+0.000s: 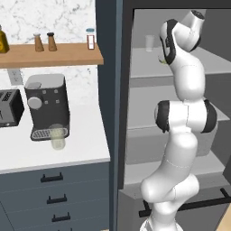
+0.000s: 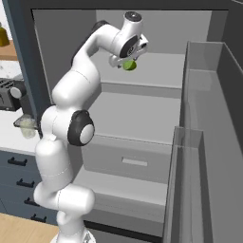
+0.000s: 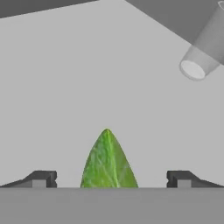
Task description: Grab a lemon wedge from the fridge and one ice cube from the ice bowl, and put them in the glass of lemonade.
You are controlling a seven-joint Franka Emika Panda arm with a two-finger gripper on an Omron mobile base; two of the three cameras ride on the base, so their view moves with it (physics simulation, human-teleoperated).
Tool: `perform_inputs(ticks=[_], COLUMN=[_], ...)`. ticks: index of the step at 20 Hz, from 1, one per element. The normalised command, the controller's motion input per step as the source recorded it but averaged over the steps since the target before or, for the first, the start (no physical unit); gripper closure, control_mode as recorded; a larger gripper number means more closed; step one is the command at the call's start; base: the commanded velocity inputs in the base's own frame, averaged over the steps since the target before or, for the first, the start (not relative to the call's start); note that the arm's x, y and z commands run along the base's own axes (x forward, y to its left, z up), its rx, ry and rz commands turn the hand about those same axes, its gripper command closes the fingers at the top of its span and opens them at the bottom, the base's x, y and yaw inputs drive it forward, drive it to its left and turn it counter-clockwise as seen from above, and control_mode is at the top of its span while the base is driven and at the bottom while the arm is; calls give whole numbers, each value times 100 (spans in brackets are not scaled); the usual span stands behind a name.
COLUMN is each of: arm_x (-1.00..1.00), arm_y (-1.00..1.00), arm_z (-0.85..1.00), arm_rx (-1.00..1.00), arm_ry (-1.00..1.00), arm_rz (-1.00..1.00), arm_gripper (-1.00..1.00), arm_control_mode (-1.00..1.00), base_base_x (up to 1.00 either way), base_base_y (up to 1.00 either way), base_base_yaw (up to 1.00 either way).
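- Left, white worktop (image 1: 27,153): black toaster (image 1: 9,108), grey coffee machine (image 1: 47,106), and the glass of lemonade (image 1: 57,136) standing just in front of the machine, near edge side.
- Wooden shelf (image 1: 58,55) above it: two brown shakers (image 1: 45,42) and a small blue-capped jar (image 1: 90,39).
- Right of the worktop: fridge (image 2: 156,118) standing open, grey shelves inside, door swung out at far right.
- Arm reaches up into the fridge's top shelf (image 2: 166,71); gripper (image 2: 124,62) hangs just over the shelf.
- Lemon wedge (image 3: 108,159) lies on that top shelf, greenish, pointed end away from the hand.
- Hand view: wedge sits between the two fingertips (image 3: 41,178), centred, clear gap on both sides, not touching either.
- Jaws spread wide, nothing clamped.
- From the right base view the wedge (image 2: 129,65) shows directly under the hand.
- Clear colourless glass (image 3: 205,46) stands on the same shelf, well apart from the wedge, upper right in the hand view; in the left base view it is at the far back of the shelf (image 1: 149,43).
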Motion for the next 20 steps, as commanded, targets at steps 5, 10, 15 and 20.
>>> perform_inputs(ticks=[5, 10, 15, 20], arm_x=[-36, -5, 0, -3], arm_y=[0, 0, 0, 0], arm_z=[-8, -21, -14, -24], arm_rx=[0, 0, 0, 0], arm_ry=[0, 0, -2, 0], arm_rz=[0, 0, 0, 0], arm_gripper=[-100, -100, -100, -100], arm_control_mode=[-100, -100, -100, -100], base_base_x=[0, 0, 0, 0], base_base_y=[0, 0, 0, 0], base_base_yaw=[0, 0, 0, 0])
